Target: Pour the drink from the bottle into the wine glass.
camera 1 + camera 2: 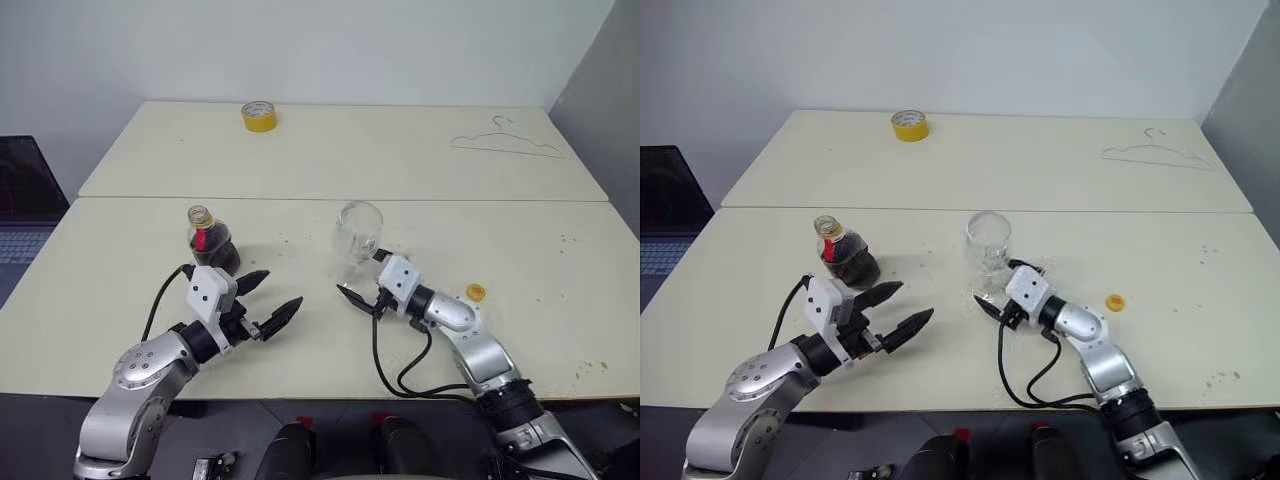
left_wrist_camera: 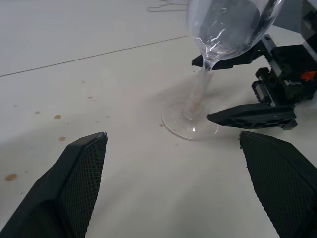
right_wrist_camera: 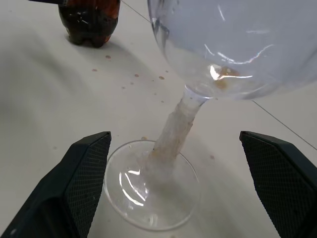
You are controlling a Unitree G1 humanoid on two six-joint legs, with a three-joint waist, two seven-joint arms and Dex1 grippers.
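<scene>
Both claws gape empty: wine glass (image 1: 359, 231), fragile, just ahead of right claw (image 1: 362, 297); bottle (image 1: 211, 245), light, beyond left claw (image 1: 270, 300).

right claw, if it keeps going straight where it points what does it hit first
Most likely the wine glass: its stem stands centred between the open right claw fingers, just ahead. The bottle lies well beyond and off to the side.
</scene>
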